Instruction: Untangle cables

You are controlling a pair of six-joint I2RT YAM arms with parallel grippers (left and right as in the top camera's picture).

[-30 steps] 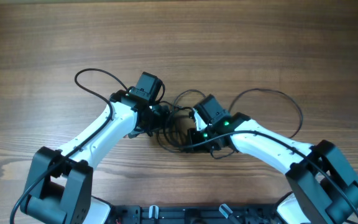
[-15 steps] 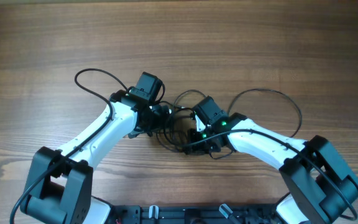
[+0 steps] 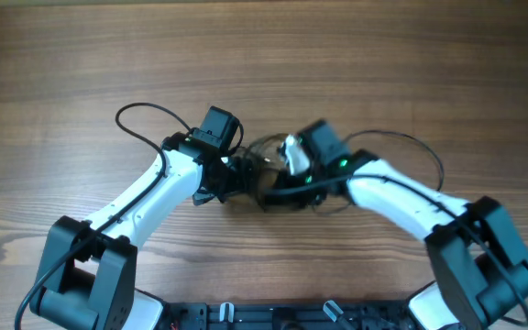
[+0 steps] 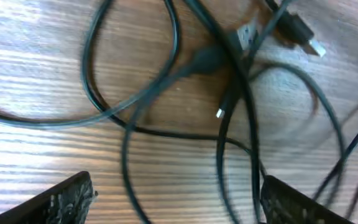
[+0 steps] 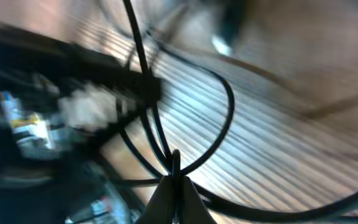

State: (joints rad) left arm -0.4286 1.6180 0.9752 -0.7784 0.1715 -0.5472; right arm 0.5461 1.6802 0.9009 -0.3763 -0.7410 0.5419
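Since the earlier overhead frame, the right arm has swung up toward the left claw, the cord loop behind it has flattened, and the right claw has closed.

Overhead: both claws face each other at close range. The knot of cables sits between them, partly hidden by the wrist housings. One thin black loop trails behind each claw. The desk is matte brown wood with straight grain.

Left wrist: the fingers stand wide apart, with nothing clamped. Smooth, round black cords cross in loose loops on the desk ahead of the claw. A silver-tipped plug lies ahead to the right.

Right wrist: the view is blurred. The fingers meet at a point, clamped on cords that fan out ahead of the tip.
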